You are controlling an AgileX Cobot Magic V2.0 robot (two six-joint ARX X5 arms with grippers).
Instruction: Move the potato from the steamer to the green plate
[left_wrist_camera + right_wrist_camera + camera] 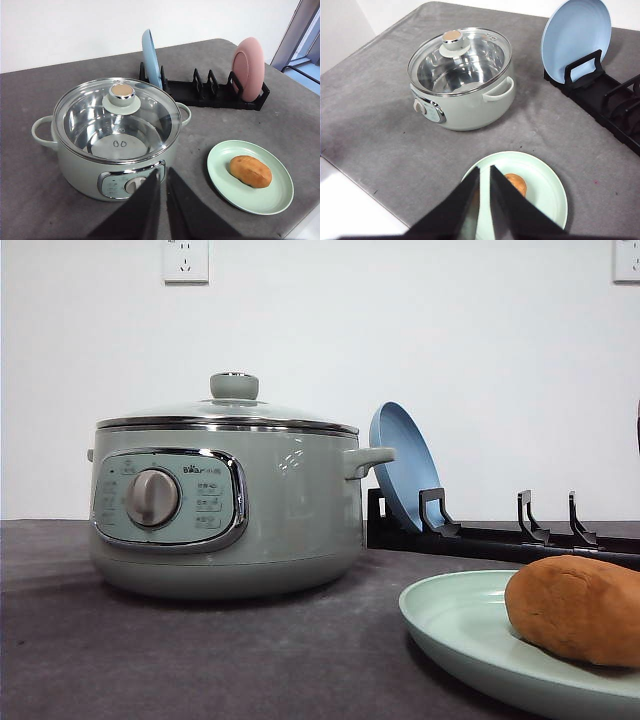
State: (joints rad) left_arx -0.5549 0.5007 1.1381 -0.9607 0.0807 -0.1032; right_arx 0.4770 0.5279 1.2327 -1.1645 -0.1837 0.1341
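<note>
Sitting on the green plate [250, 200] is the potato [250, 171], a little off the middle. It lies on its side. The plate rests flat on the gray table [45, 210], just beside the steamer [115, 160] but not touching it. The glass lid [117, 117] is on the steamer, and the shiny pot inside looks bare through the glass.

The right gripper [484, 172] hangs above the plate's near edge. Its two dark fingers [465, 200] are close together, with only a thin gap between them, and nothing is in that gap. The potato [516, 184] peeks out just beside one finger, lower down on the plate.

The left gripper [163, 175] hangs near the steamer's dial [134, 185]. Its fingers are also nearly together and hold nothing. The potato is well apart from it, off on the plate.

Behind the steamer stands a black rack [210, 95] with a blue plate [151, 57] and a pink plate [248, 67] standing up in it.
</note>
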